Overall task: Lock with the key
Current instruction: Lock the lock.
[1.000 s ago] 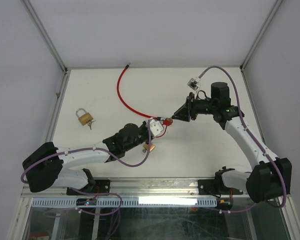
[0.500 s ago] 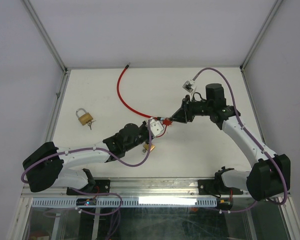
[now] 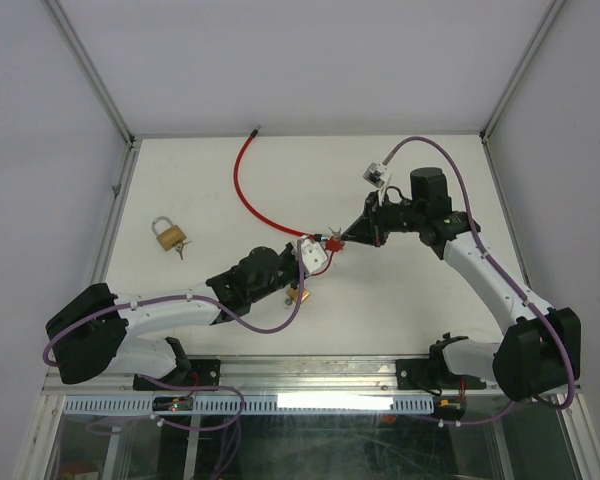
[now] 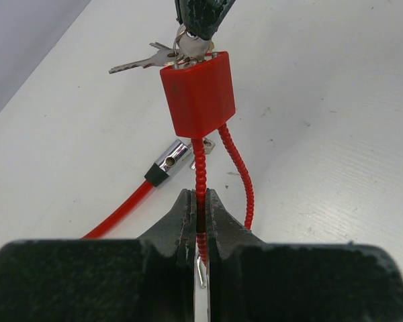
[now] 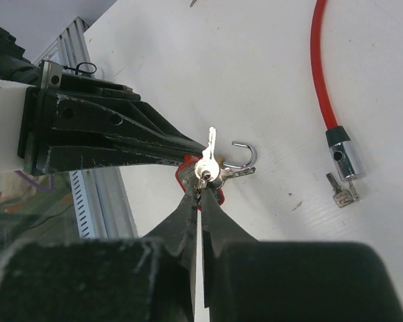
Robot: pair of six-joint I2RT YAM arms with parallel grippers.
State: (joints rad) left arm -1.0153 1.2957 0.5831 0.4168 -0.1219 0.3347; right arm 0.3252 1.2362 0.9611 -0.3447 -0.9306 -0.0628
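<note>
left tool (image 4: 199,201) clamped on red cable (image 4: 200,168) just under red lock body (image 4: 198,94), mid-frame in top view. right tool (image 5: 200,189) pinched shut on the key (image 5: 205,168) at the body's top.

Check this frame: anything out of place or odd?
Nothing damaged. Small keys sit at the tip of the chrome cable end, one of them in its lock, away from the red lock that the left gripper holds by its cord while the right gripper pinches its key bunch.
</note>
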